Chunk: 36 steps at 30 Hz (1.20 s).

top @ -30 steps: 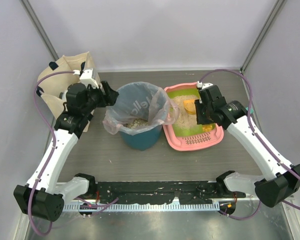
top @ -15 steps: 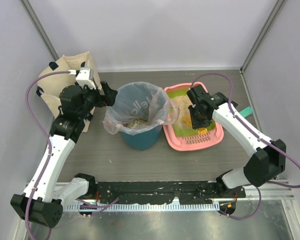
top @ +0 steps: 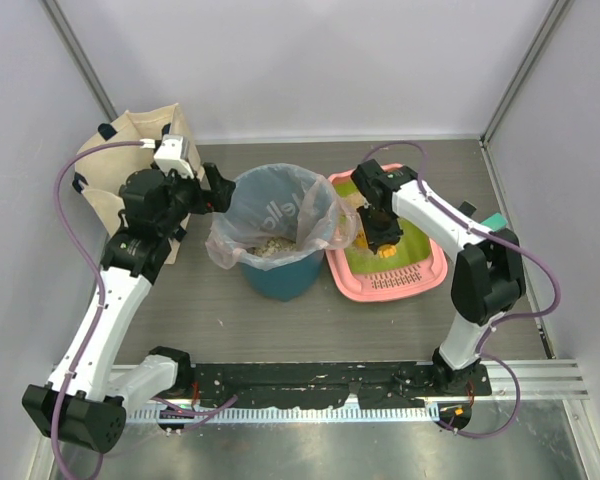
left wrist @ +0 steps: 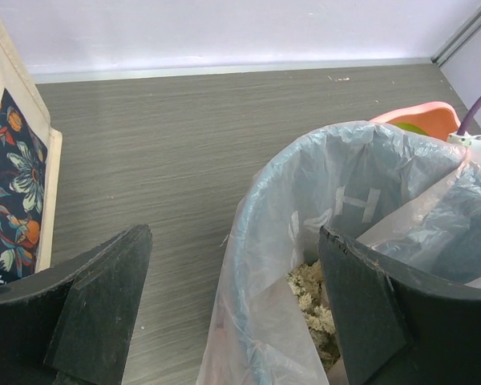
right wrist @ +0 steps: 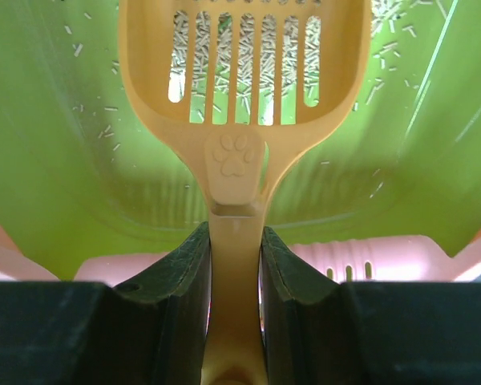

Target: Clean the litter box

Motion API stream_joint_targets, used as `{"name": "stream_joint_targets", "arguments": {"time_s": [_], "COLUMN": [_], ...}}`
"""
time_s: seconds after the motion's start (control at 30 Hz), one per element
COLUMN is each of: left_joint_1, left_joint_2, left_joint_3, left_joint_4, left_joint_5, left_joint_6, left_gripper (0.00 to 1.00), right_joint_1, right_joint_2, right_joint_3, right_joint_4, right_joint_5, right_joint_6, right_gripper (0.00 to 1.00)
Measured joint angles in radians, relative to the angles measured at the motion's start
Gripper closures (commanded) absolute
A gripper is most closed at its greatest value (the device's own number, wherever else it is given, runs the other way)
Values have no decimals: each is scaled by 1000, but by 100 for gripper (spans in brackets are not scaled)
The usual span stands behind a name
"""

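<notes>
From the top external camera we look steeply down from above and behind the arm bases toward the back wall, far enough off to take in the whole table (top: 210, 300). On the left wrist we sit low behind the left gripper (left wrist: 234, 241), facing across the tabletop, close against the bagged teal bin (left wrist: 256, 224). On the right wrist we look along the right gripper (right wrist: 234, 237) and the orange scoop (right wrist: 240, 80), very near, into the litter box (right wrist: 56, 144). The overhead view shares the bin, scoop and box with the wrists. The left wrist also catches the box's pink corner.
</notes>
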Motion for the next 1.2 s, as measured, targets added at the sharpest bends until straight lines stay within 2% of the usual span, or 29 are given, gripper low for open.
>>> {"name": "stream_joint_targets", "arguments": {"time_s": [0.27,0.47,0.8,1.2], "left_joint_1": [-1,-1,-1,-1], "left_joint_2": [14,15,15,15], "left_joint_3": [0,0,0,0], "left_joint_4": [-1,-1,-1,-1], "left_joint_5": [-3,-10,-10,-10], "left_joint_6": [4,8,8,8], "left_gripper": [11,11,11,11], "right_joint_1": [-7,-7,-7,-6], "right_joint_2": [126,208,210,185], "right_joint_3": [43,74,58,-92], "right_joint_4": [55,96,204,394], "right_joint_5": [-64,-57,-21,-1], "right_joint_6": [-18,-18,6,10], "right_gripper": [99,99,99,99]}}
